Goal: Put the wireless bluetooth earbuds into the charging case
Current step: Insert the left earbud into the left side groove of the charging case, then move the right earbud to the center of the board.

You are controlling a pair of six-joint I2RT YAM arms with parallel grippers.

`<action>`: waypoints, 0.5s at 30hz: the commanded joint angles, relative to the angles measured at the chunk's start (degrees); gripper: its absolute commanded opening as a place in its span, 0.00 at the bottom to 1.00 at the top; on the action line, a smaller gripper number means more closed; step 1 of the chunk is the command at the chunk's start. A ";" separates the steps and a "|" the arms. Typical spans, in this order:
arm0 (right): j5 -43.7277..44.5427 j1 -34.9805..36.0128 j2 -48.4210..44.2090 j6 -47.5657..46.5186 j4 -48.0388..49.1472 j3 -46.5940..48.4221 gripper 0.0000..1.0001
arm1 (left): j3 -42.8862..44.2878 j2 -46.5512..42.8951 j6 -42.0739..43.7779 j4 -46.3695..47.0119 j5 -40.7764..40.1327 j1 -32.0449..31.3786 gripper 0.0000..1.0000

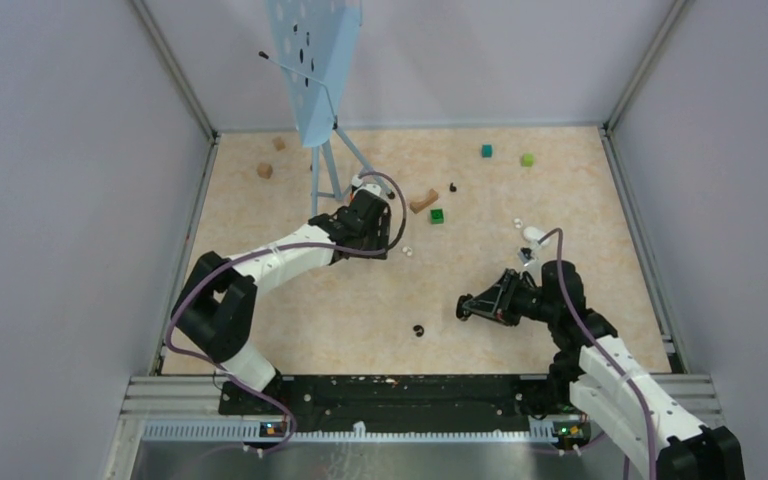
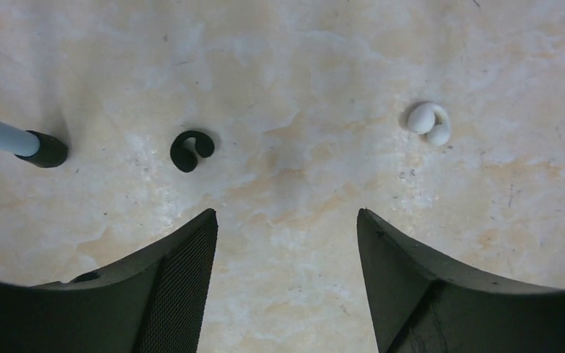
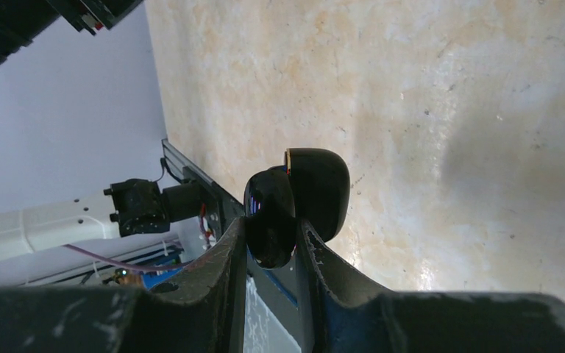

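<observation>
Up top, the left fingers (image 1: 378, 238) are hovering over the middle of the surface (image 1: 290, 330), just beside a white earbud (image 1: 405, 250). A black earbud (image 1: 418, 330) is lying nearer the bases, and the right fingers (image 1: 472, 305) are pointing towards it.

On the left wrist, those fingers (image 2: 184, 279) are standing wide apart and holding nothing. A curled black earbud (image 2: 191, 151) and a white one (image 2: 428, 123) are lying ahead of them, well apart.

On the right wrist, the fingers (image 3: 224, 272) are clamping narrowly on the glossy black charging case (image 3: 316, 187), carrying it clear of the surface (image 3: 449, 110).
</observation>
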 commanded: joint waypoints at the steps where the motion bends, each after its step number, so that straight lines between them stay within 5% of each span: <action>1: 1.75 -0.40 -0.66 -2.95 -4.61 4.44 0.00 | -0.12 -0.62 3.51 3.71 2.83 0.52 0.74; 4: 4.96 -0.43 -1.24 -5.61 -10.54 7.24 0.00 | -0.51 -1.24 5.59 5.14 6.24 -2.48 0.74; 15: 26.11 -1.56 -4.38 -11.10 -31.21 15.72 0.00 | 5.96 2.07 5.60 3.58 -0.65 -14.31 0.78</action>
